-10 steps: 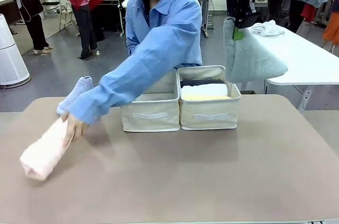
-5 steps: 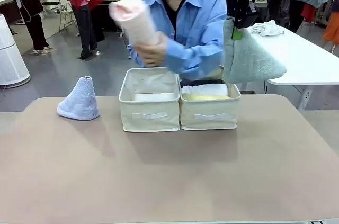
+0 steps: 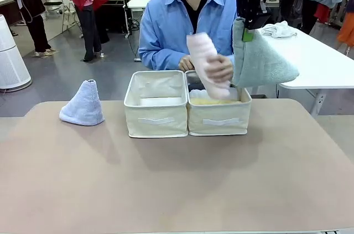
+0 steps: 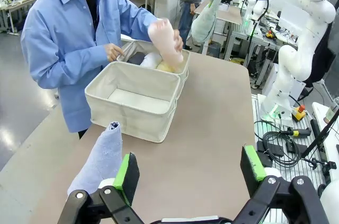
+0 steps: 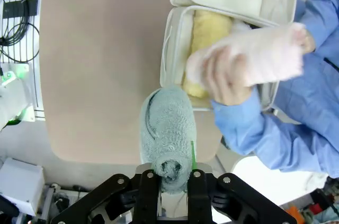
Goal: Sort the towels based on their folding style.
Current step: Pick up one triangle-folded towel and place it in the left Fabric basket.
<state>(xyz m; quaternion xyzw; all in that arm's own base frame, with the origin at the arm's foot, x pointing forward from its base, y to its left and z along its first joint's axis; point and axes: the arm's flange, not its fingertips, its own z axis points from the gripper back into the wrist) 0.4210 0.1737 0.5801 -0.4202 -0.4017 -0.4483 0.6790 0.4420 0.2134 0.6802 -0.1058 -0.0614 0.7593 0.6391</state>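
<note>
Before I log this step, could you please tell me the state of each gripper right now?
Left gripper: open, holding nothing.
Right gripper: closed on the grey-green cone towel.

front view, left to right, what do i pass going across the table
blue cone towel → left bin → right bin → grey-green towel held up in the air
</note>
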